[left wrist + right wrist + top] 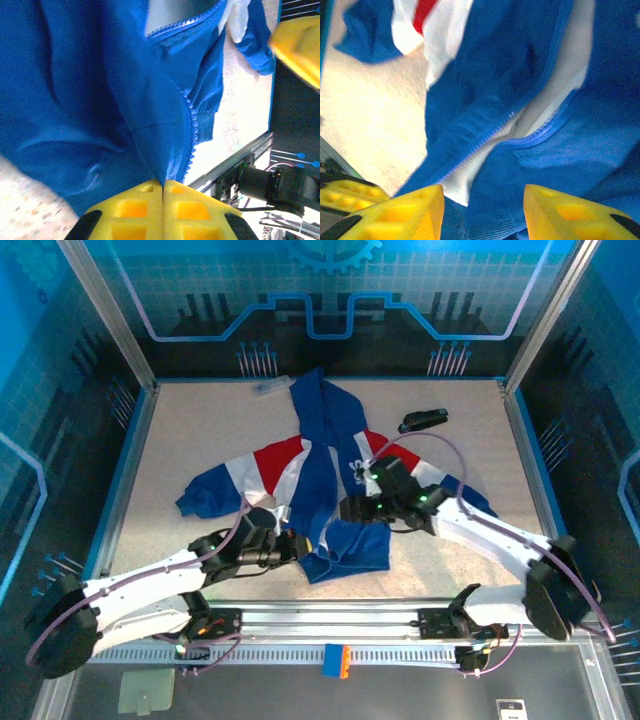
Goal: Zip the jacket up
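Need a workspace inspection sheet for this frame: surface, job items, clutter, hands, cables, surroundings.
Surface: pale speckled table.
Job's things: jacket lying front up, hem bunched, zipper open.
Clutter: black object on the table right of the hood; clear item by the hood.
Hands: left hand shut on the jacket's lower edge; right hand open over the zipper.
Cables: purple cable loops along each arm.
Surroundings: blue patterned walls, metal frame.
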Tool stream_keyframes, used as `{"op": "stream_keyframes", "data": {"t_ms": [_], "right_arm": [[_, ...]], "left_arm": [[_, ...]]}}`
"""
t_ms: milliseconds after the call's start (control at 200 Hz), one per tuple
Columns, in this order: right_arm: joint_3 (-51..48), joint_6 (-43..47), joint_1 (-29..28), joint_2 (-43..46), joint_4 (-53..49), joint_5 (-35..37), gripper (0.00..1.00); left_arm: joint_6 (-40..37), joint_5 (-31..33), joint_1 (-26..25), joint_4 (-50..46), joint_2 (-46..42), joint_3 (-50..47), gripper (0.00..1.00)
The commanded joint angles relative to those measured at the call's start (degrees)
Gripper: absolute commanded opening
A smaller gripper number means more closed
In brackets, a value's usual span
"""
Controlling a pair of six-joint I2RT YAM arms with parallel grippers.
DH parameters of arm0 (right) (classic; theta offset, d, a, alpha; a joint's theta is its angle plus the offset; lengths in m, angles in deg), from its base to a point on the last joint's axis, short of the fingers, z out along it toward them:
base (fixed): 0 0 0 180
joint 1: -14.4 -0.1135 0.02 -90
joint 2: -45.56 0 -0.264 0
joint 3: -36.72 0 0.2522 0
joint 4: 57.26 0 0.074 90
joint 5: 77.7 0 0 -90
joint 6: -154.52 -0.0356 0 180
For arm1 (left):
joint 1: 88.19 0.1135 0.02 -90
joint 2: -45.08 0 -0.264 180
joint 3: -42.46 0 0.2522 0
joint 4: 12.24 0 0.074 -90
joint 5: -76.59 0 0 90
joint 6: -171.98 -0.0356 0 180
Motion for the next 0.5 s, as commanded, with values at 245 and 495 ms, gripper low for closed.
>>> {"op": "stream_keyframes", "data": {"t_ms": [245,495], "right_arm": [[-6.6,-14.0,-0.2,4.1,4.8,-10.1,0.41],[-6.2,-16.3,-1.5,-0.3,9.2,-13.3,0.38]], "left_arm": [[0.9,-2.6,-0.3,7.8,6.3,6.9,0.00],[4.1,-3.7,-0.3,14.2,8.6,5.1,0.00]]}}
